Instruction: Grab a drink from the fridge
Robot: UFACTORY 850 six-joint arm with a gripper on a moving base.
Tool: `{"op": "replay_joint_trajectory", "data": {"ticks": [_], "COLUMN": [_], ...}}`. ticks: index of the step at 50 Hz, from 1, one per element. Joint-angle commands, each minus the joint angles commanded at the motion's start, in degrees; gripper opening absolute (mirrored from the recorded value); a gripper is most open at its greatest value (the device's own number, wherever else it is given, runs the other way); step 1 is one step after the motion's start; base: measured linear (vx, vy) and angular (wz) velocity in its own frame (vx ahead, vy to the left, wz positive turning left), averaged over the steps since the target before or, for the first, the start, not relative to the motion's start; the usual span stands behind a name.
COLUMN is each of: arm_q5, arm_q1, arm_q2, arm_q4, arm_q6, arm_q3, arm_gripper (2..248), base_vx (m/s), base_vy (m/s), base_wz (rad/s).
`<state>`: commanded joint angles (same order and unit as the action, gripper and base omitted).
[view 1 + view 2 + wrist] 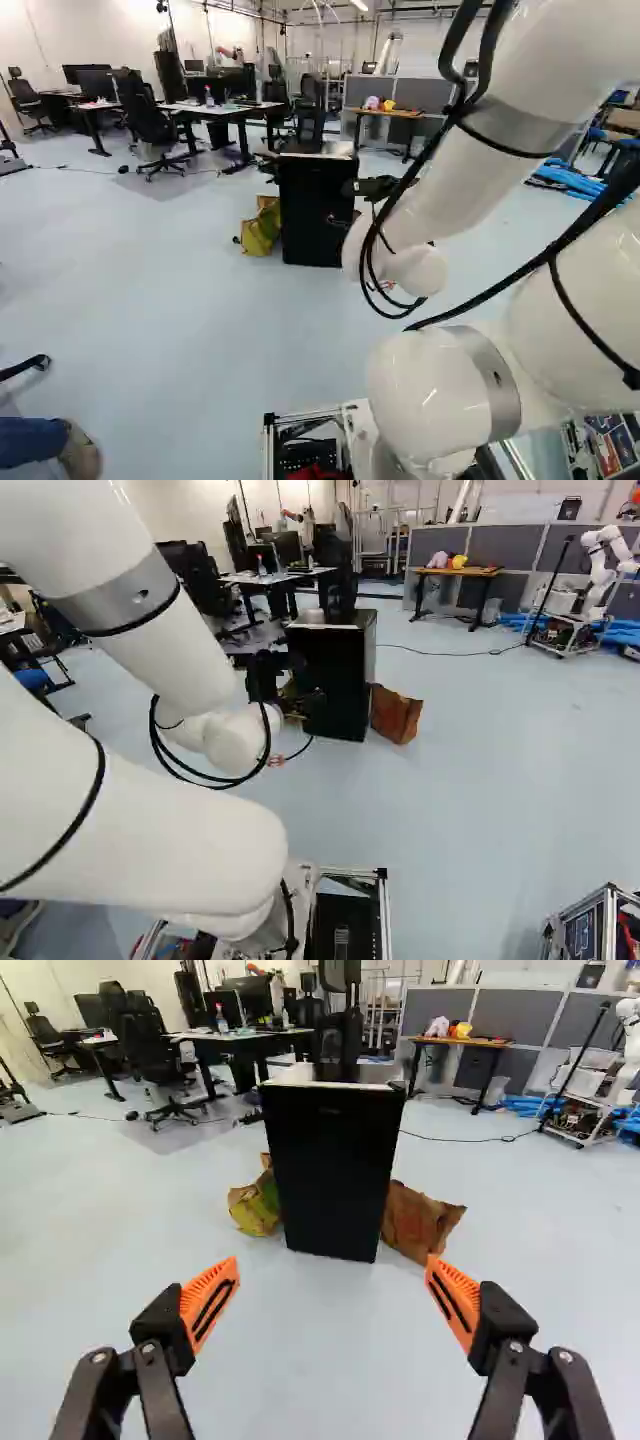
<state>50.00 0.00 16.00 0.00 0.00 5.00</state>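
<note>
The black fridge (310, 215) stands upright on the floor near the middle of the left base view, its door shut. My gripper (375, 188) shows small at the end of the arm, overlapping the fridge's edge there. In the wrist view the gripper (332, 1272) is open, its orange-padded fingers wide apart with nothing between them. Ahead of it and centred between the fingers, some way off, is the fridge (333, 1170). No drink shows; the inside of the fridge is hidden behind its door.
A yellow-green bag (254, 1205) and a brown paper bag (420, 1222) lean at the fridge's two sides. Desks (235, 1045) and office chairs stand behind. Another robot (600, 570) is at the back right. A person's shoe (80, 452) is near the left base view's lower corner.
</note>
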Motion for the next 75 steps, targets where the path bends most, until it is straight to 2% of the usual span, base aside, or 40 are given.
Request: {"op": "replay_joint_trajectory", "data": {"ticks": [75], "arm_q5": [0.0], "arm_q1": [0.0], "arm_q2": [0.0], "arm_q4": [0.0], "arm_q6": [0.0], "arm_q3": [0.0], "arm_gripper": [247], "base_vx": [0.025], "base_vy": [0.009], "base_wz": [-0.001]}}
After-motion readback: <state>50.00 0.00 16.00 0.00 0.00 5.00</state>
